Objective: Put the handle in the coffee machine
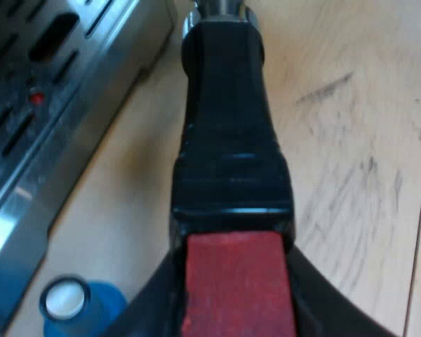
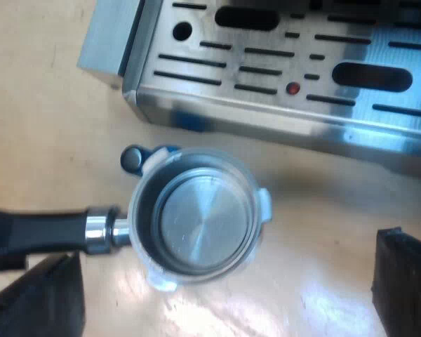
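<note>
Left pincer [image 1: 235, 309] seems clamped on the metal holder's dark red-ended handle [image 1: 228, 140]; right pincer [image 2: 224, 288] gapes empty. Steel espresso machine [image 2: 281, 105] not reached yet.

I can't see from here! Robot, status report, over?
Left gripper shut on holder, at red end. Right gripper open above basket. Holder not locked in, beside drip tray. Blue tamper close by basket.

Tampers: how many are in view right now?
1. A blue tamper stands on the wooden table beside the machine's drip tray, next to the holder's basket. Others may lie outside both wrist views.
</note>
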